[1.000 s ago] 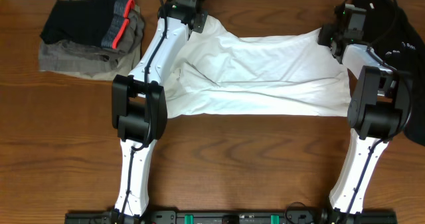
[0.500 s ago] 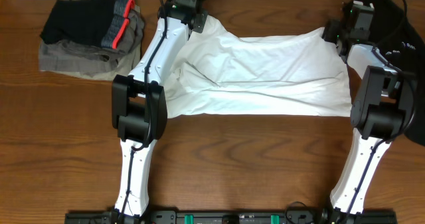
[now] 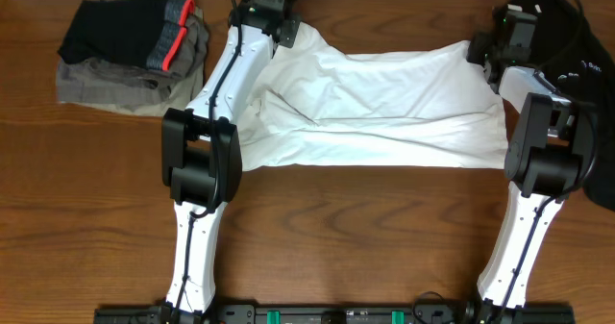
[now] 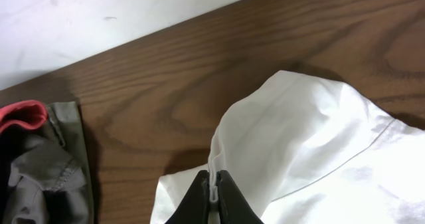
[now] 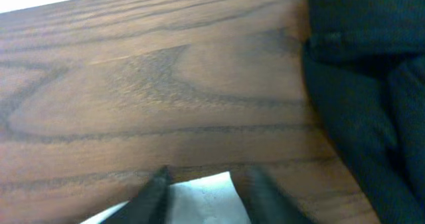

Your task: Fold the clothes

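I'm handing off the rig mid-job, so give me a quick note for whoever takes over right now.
The left tool is shut on the white T-shirt at its far left corner.
The right tool is open, fingers either side of the far right corner, not gripping.
The shirt lies spread and wrinkled on the table; black garment at its right, folded pile far left.
Done: no neat fold visible.
Left: close the right tool, then fold.

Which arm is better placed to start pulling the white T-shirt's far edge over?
Probably left. The left gripper is shut on the T-shirt fabric; the right gripper is open, the shirt's edge merely between its fingers.
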`<state>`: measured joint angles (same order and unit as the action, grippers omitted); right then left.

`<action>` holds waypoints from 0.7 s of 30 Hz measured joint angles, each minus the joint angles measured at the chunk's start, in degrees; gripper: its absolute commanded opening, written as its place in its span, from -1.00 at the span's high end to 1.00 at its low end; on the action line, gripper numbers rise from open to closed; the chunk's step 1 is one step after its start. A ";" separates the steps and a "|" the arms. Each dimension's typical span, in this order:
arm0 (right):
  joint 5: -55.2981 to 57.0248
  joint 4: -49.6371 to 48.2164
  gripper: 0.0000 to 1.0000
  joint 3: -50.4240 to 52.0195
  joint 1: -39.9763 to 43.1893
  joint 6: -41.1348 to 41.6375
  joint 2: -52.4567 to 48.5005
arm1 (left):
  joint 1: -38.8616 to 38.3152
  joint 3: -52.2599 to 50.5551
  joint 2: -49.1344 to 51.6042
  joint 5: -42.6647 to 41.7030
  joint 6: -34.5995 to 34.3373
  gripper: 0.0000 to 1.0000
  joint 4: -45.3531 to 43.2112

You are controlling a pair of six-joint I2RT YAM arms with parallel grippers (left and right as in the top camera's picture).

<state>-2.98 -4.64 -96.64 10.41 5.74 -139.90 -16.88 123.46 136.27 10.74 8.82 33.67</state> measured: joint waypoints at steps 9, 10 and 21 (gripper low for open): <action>-0.26 3.85 0.97 -1.57 0.00 0.61 0.00 | 0.00 0.00 0.00 -0.02 0.00 0.88 0.00; -0.26 5.16 0.97 -2.16 0.02 0.59 0.00 | 0.00 0.00 0.00 0.00 0.00 0.88 0.00; -0.26 30.49 0.98 -17.79 1.14 -0.26 0.00 | 0.00 0.00 0.00 -0.02 0.00 0.88 0.15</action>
<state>-3.25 25.85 -114.43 11.55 5.48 -139.90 -16.88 123.46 136.27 10.72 8.82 33.82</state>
